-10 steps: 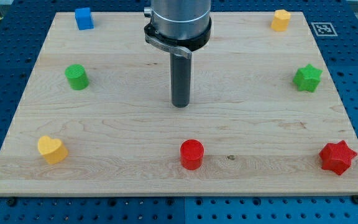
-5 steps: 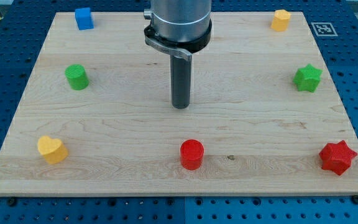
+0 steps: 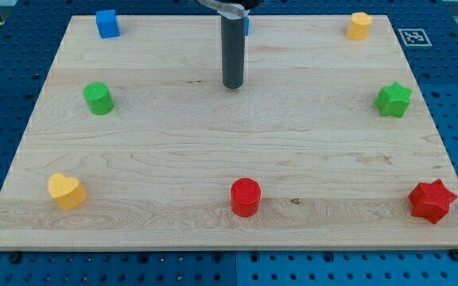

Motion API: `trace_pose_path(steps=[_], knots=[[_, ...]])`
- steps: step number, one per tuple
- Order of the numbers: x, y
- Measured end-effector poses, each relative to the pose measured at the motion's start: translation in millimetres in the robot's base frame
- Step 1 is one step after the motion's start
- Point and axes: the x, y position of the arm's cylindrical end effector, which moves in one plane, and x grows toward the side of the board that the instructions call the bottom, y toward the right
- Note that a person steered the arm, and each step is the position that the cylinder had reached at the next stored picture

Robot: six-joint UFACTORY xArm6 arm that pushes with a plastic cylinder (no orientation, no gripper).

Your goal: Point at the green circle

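Note:
The green circle block (image 3: 98,98) stands on the wooden board (image 3: 173,167) at the view's left, upper half. My tip (image 3: 231,85) is near the board's upper middle, well to the right of the green circle and a little higher in the view, touching no block. A bit of blue (image 3: 246,24) shows just behind the rod near the view's top; its shape cannot be made out.
A blue cube (image 3: 107,23) sits at top left, a yellow block (image 3: 359,25) at top right, a green star (image 3: 393,99) at right, a red star (image 3: 432,201) at bottom right, a red circle (image 3: 245,196) at bottom middle, a yellow heart (image 3: 67,191) at bottom left.
My tip has moved toward the view's top, from the board's centre to its upper middle. No block has moved.

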Motion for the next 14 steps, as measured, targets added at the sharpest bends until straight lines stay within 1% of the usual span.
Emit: trace_pose_path(steps=[3, 5, 7, 9, 10, 11, 12, 13, 14], knots=[[11, 39], [23, 46], [45, 47], [49, 47], [38, 28], [5, -17], [-20, -84], [-27, -169], [-27, -239]])
